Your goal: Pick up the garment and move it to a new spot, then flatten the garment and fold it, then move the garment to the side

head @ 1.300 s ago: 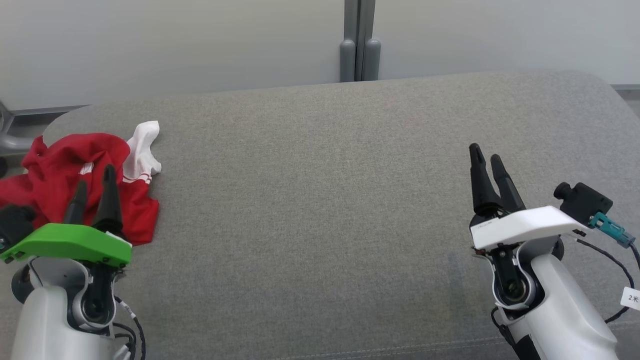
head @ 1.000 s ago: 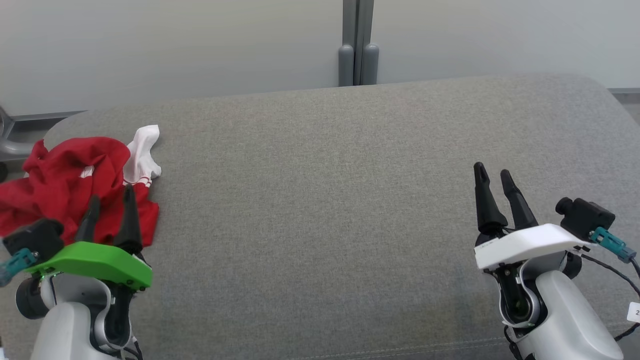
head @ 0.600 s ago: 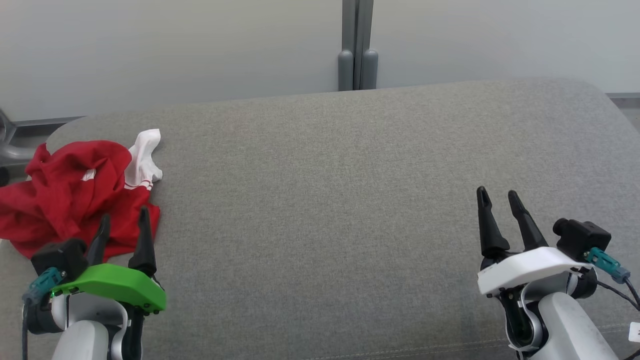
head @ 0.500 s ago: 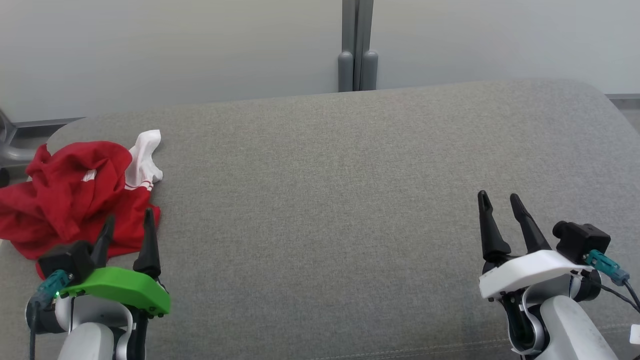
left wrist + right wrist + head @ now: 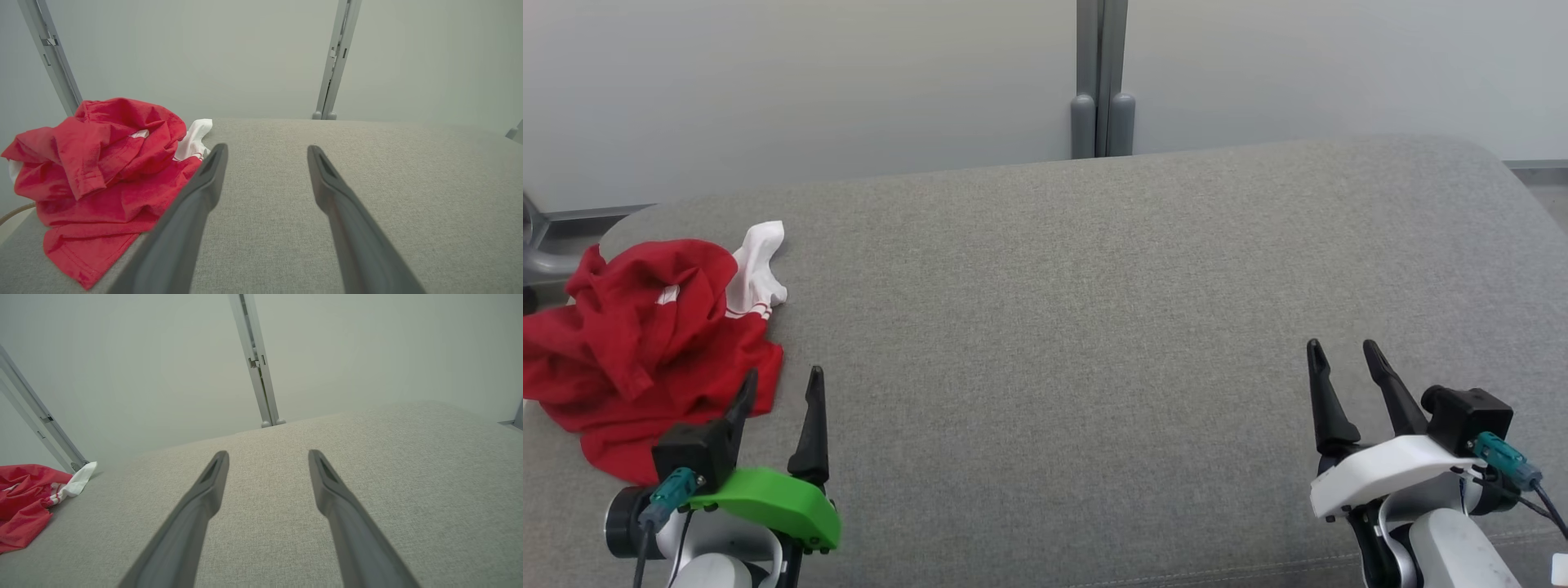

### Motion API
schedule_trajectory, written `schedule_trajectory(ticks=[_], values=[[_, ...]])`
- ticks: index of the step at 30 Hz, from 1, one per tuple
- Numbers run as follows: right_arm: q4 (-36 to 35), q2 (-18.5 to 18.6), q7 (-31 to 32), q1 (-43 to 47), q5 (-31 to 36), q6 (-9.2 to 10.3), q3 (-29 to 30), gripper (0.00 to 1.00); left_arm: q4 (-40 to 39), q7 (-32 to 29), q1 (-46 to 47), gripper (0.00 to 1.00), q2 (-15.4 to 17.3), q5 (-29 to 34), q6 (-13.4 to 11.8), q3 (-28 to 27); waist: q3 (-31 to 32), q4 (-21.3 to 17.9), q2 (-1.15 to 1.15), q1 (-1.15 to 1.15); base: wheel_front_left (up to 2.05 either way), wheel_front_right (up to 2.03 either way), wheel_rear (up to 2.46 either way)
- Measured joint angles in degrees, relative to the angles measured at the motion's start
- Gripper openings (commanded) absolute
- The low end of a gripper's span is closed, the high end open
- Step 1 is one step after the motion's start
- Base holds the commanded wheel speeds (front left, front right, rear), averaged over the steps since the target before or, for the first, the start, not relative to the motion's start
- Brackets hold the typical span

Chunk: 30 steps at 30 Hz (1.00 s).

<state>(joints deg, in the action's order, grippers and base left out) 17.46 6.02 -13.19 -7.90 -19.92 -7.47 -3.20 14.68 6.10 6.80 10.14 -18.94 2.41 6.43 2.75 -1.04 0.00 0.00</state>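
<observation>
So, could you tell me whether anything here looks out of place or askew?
The red and white garment lies crumpled in a heap, not flat, at the far left corner of the grey surface, close to its edge. The left gripper and right gripper are open and empty. Nothing looks damaged.

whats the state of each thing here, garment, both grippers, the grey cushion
garment: crumpled in a heap, unfolded, lying at the left end of the cushion, not held
left gripper: open, holding nothing, just beside the garment's near right edge
right gripper: open, holding nothing, over bare fabric far from the garment
grey cushion: flat, carrying the garment at its left end
</observation>
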Motion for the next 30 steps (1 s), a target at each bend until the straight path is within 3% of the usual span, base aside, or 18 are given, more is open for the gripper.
schedule_trajectory(ticks=[30], values=[[-2.77,0.32,-0.01,3.86,10.05,-0.01,0.80,1.00,-5.32,2.61,-6.55,1.00,-2.74,5.08,-2.72,1.85,1.18,0.75,0.00,0.00,0.00,0.00,0.00]])
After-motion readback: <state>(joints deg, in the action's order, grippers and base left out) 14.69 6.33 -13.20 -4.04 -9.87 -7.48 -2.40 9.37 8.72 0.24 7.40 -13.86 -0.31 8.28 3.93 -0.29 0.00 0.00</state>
